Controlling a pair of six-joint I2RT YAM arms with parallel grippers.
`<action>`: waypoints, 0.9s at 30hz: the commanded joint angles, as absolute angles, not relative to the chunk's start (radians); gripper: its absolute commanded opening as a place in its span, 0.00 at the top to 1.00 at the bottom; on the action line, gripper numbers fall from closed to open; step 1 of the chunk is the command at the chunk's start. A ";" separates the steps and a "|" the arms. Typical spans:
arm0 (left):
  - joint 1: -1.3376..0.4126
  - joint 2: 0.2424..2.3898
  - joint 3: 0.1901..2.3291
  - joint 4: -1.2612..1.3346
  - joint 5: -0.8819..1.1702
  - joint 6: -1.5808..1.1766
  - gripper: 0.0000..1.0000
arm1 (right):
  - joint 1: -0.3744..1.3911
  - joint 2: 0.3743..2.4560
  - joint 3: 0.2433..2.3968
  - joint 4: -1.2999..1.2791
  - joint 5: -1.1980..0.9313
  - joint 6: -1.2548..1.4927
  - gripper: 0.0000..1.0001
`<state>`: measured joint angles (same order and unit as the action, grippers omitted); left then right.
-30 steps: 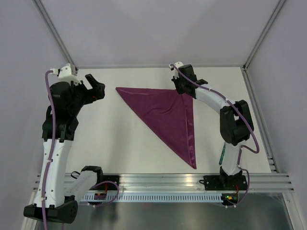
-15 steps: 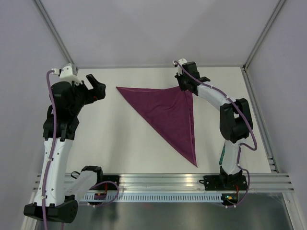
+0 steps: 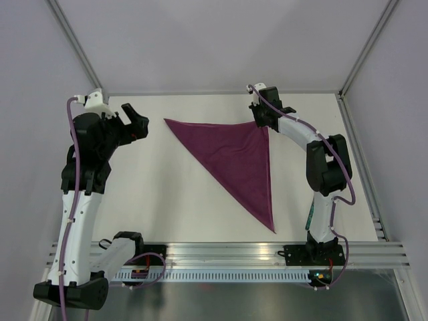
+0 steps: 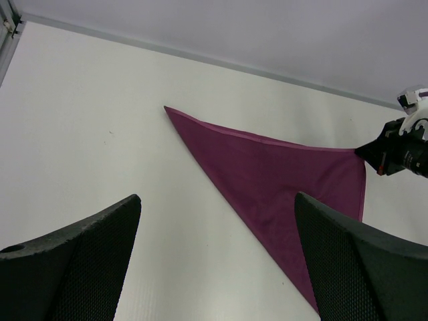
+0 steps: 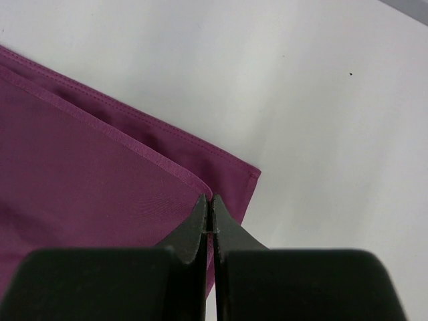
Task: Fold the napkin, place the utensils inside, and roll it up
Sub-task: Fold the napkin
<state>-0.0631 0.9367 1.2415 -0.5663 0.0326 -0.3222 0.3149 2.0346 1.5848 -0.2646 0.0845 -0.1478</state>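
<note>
- The napkin (image 3: 241, 160) lies on the white worktop (image 3: 167, 200) with its upper-right corner held up a little, folded into a triangle, in the upper middle of the top view.
- Its top edge runs almost level from a sharp point at upper left to a corner at upper right. From that corner a second edge drops nearly straight down to a narrow tip low in the frame, just above the metal rail (image 3: 234, 254). The long slanted edge joins the upper-left point to that low tip.
- The right tool (image 3: 262, 122) sits on the napkin's upper-right corner, with its arm arching in from the right side of the frame.
- In the right wrist view the right tool (image 5: 210, 200) has its two black tips pressed together, pinching the cloth at that corner. Two hemmed layers of napkin (image 5: 80, 167) show there, the upper one set slightly back from the lower.
- The left tool (image 3: 136, 122) is raised at upper left of the top view, just beside the napkin's left point and not touching it.
- In the left wrist view the left tool (image 4: 217, 199) is spread wide and holds nothing. Its dark textured fingers (image 4: 87, 254) frame the bottom corners of that view.
- Beyond them the napkin (image 4: 281, 187) stretches to the right, where the right tool (image 4: 364, 150) meets its far corner.
</note>
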 commanded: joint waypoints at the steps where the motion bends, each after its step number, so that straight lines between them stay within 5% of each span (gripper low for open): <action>1: -0.061 0.940 1.241 -0.532 0.055 -0.341 0.00 | 0.305 2.046 1.628 -0.244 0.095 -0.163 1.00; 27: -0.061 0.963 1.235 -0.522 0.071 -0.351 0.00 | 0.267 2.089 1.635 -0.238 0.098 -0.160 1.00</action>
